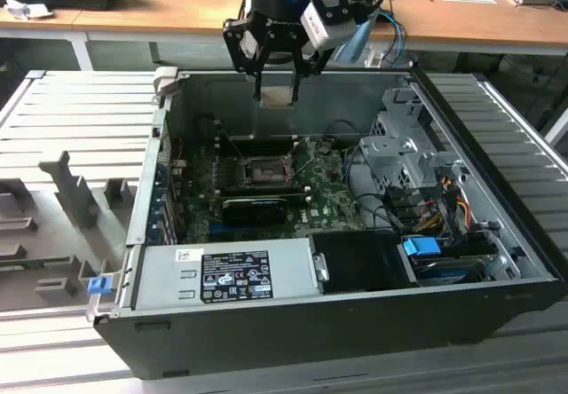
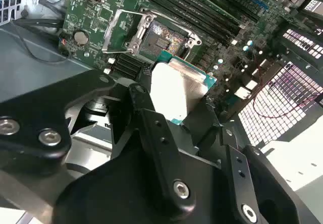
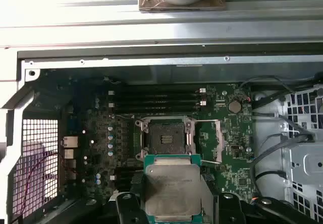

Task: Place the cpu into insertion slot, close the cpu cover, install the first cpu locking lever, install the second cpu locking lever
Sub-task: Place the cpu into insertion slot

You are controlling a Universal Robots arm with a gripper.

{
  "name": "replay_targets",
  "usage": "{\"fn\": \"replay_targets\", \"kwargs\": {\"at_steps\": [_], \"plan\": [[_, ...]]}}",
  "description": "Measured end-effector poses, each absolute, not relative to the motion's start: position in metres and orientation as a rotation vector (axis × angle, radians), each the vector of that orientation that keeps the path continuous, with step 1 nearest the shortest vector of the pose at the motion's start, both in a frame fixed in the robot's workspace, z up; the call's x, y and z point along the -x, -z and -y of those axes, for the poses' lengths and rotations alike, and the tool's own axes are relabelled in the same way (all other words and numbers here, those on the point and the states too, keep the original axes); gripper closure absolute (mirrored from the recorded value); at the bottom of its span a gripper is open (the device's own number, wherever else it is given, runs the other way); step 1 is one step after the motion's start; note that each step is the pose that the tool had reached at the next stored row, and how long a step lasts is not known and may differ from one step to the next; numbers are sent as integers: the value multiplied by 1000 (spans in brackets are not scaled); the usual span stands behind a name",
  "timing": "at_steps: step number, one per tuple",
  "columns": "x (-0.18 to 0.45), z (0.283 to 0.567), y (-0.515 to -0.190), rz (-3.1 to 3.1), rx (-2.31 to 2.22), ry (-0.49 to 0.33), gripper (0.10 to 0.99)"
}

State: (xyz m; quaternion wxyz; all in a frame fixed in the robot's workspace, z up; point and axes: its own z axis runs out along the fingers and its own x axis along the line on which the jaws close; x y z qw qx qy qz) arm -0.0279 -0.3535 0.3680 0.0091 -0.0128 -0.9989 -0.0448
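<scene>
- The hand (image 1: 278,90) hung over the open computer case (image 1: 311,336), high above the green motherboard (image 1: 330,197).
- Its two black fingers (image 3: 130,208) were closed on the cpu (image 1: 280,98), one finger on each of two opposite edges, so the jaws stood only as wide as the chip.
- In the first wrist view the cpu (image 3: 171,186) lay flat between the fingers, with its silvery-grey top facing the camera and a thin green rim around it. In the second wrist view the cpu (image 2: 179,89) showed the same bright metal face.
- The insertion slot (image 3: 164,138) sat on the motherboard below the hand and a little ahead of the fingertips. The cpu was well apart from it and touched nothing except the fingers.
- The dark centre of the insertion slot (image 2: 161,38) was open to view inside its frame.
- In the second wrist view the cpu cover (image 2: 110,31) stood swung up at one side of the slot, not lying over it.
- Long black memory sticks (image 3: 156,99) lay in a row beyond the slot, farther from the hand.
- A grey power supply (image 1: 226,274) with a label sat in the case, lower than the hand and well apart from it.
- The case rested on a grey ribbed table (image 1: 80,119).
</scene>
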Motion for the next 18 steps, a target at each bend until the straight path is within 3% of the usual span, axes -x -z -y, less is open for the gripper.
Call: {"fn": "replay_targets", "kwargs": {"at_steps": [18], "plan": [[29, 353, -364, 3115, 277, 139, 557]]}}
